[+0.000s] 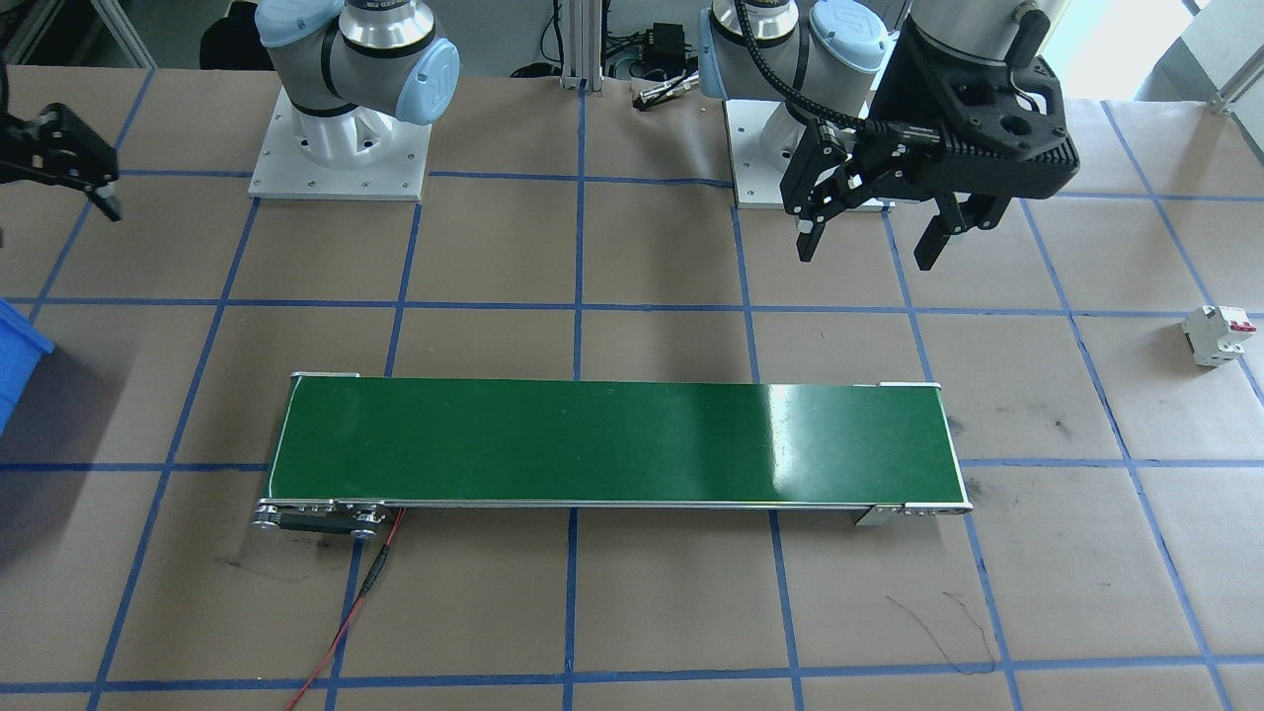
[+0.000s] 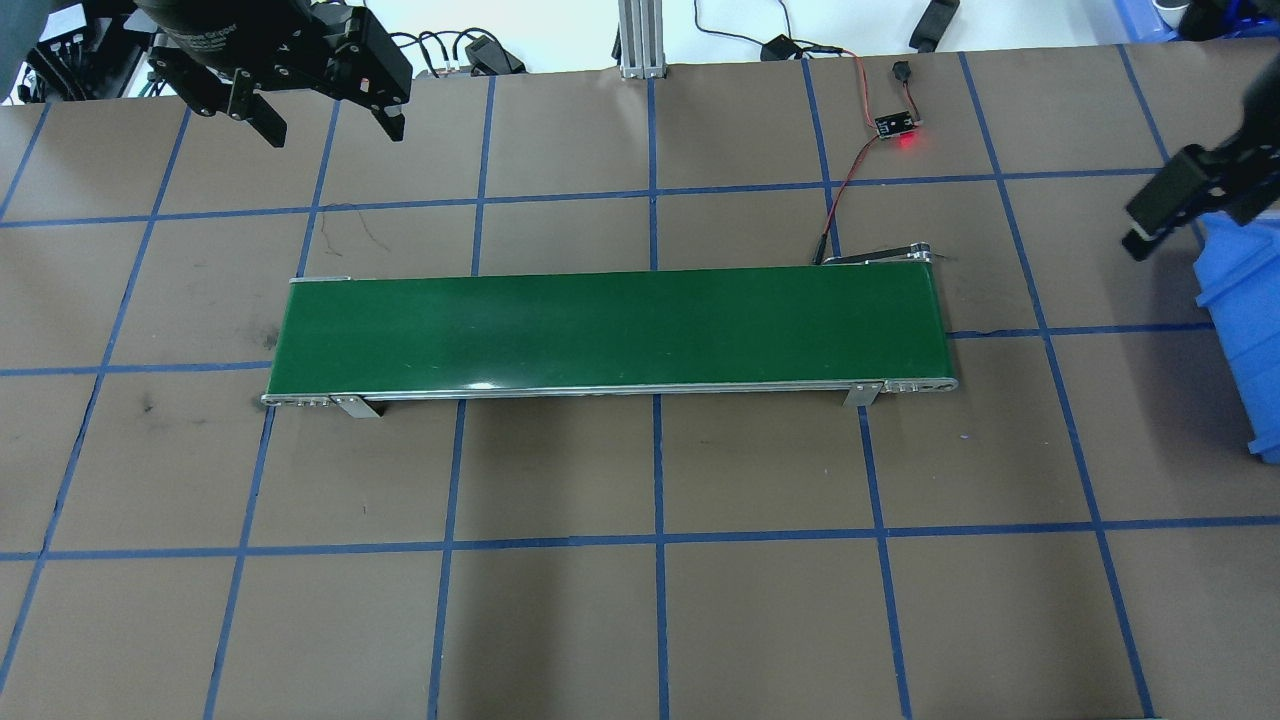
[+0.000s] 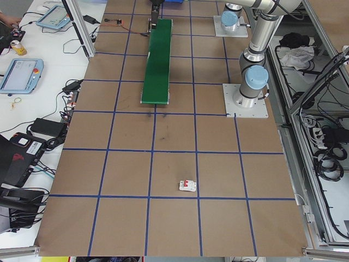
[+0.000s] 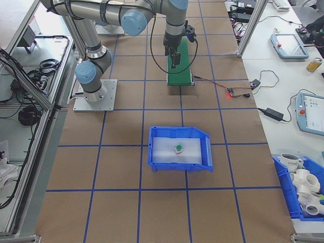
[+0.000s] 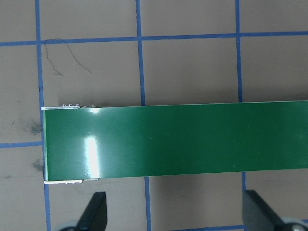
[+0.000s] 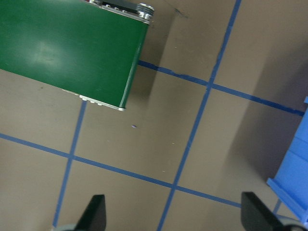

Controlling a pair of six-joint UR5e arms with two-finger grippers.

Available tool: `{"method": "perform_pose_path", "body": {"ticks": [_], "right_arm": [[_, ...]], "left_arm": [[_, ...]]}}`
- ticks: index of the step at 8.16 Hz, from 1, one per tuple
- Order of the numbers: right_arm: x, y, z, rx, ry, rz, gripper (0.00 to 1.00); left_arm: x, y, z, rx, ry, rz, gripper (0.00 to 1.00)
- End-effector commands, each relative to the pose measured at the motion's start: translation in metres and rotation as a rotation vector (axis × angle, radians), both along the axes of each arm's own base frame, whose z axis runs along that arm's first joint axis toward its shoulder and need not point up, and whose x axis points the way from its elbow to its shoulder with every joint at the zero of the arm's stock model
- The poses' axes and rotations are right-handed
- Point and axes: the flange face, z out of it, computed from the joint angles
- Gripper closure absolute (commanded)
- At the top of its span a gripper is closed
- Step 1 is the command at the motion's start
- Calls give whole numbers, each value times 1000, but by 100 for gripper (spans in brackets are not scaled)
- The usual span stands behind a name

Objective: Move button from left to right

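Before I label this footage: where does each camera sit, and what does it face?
Front-facing: across the table, faces both bases; left gripper open.
Overhead: behind the robot, looks down on the conveyor.
Exterior left: table end, circuit breaker near.
Exterior right: opposite end, button in the blue bin.
Left wrist: looks down, own fingers.
Right wrist: right gripper open.
All see the conveyor.

Brown table point(image 2: 700, 600) gridded with blue tape, green conveyor belt point(image 2: 610, 330) at centre, blue bin point(image 4: 179, 148) beyond its right end, white circuit breaker point(image 1: 1220, 336) (red switch) beyond its left end
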Motion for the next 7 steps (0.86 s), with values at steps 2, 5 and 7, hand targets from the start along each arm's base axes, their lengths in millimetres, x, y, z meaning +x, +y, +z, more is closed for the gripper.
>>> {"method": "perform_pose_path", "body": {"ticks": [2, 5, 7], "right_arm": [[172, 13, 10, -59, 29, -145, 0], [209, -3, 6, -168, 14, -135, 0], [209, -3, 6, -169, 14, -135, 0]], "left_arm": [[2, 0, -2, 9, -17, 1, 0], [2, 0, -2, 8, -15, 5, 0], [2, -1, -4, 11, -16, 7, 0]]}}
